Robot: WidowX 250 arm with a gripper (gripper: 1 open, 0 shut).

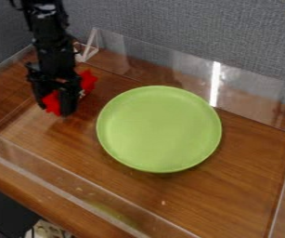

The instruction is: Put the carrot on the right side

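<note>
The gripper [59, 99] is seen pointing down at the plate's ten o'clock, its jaws closed around the carrot [75, 86]. The red bar is held low over the wooden table [244, 172], just beside the green plate [160, 128], whose surface is left bare. Clear walls [170, 61] enclose the workspace.

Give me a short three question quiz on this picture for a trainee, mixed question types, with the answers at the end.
1. True or false: the bright red blocky carrot bar lies on the round lime-green plate.
2. Which side of the plate is the black claw on in the picture: A left, B right, C directly above it?
3. What material is the table surface?

Key
1. False; it is at the claw, off the plate.
2. A
3. Brown wood, enclosed by clear walls.
</note>
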